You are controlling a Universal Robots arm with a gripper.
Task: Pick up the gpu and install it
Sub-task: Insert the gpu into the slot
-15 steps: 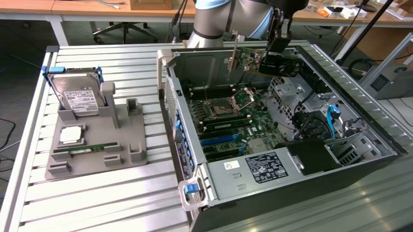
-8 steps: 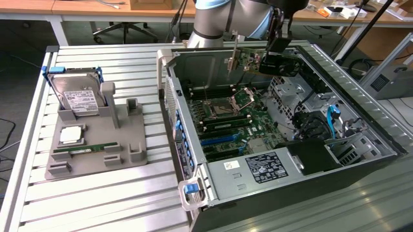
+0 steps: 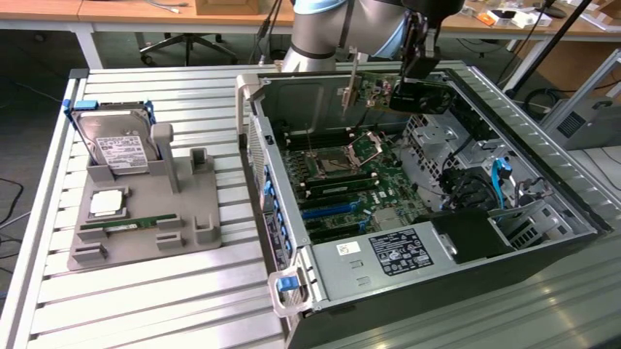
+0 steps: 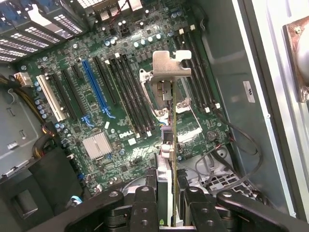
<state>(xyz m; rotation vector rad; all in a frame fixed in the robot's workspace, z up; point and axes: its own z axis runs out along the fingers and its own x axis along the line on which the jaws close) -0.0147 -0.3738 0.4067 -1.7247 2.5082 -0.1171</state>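
I am gripping the gpu (image 3: 366, 89) with the gripper (image 4: 166, 205), fingers closed near the middle of the card, leaving the silver bracket (image 4: 171, 65) free at one end. The card is hanging above the motherboard (image 4: 120, 96), inside the open case (image 3: 524, 123), touching no slot. I am holding it on edge, I judge, so its lower edge can meet a slot squarely. The blue slot (image 4: 94, 84) is lying on the motherboard well to one side of the card.

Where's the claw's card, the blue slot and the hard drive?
Thin dark card with silver bracket (image 4: 170, 65): wrist view, bracket.
Long blue slot (image 4: 95, 87): wrist view, middle.
Silver hard drive, white label (image 3: 118, 151): exterior view, label.
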